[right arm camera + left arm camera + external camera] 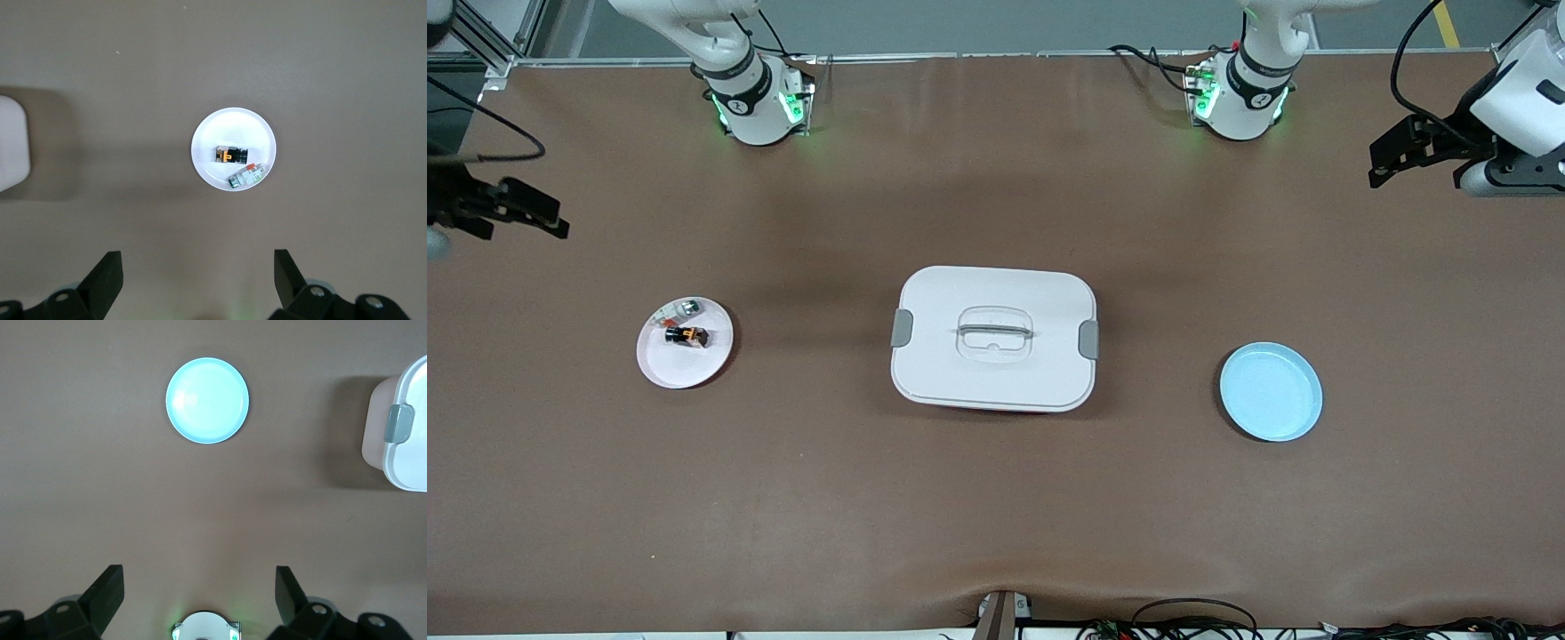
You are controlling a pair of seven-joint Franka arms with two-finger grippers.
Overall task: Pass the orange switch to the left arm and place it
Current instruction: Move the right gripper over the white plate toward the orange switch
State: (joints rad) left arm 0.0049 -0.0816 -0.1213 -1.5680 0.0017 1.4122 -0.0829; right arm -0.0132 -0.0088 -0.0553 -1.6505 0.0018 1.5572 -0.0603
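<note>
The orange switch [687, 335] lies on a pink plate [660, 366] toward the right arm's end of the table, touching nothing but the plate. Just beside it on the same plate, a little farther from the front camera, sits a small green-and-silver part [684, 308]. The white box [994, 384] stands in the middle of the table with its lid on and a grey clip at each end. A blue plate [1271, 392] lies toward the left arm's end, well apart from the box.

The right gripper [511, 212] hangs in the air over the table edge at its own end, fingers [107, 275] apart and holding nothing. The left gripper [1409, 151] hangs over the table at its end, fingers [107, 590] likewise apart and empty.
</note>
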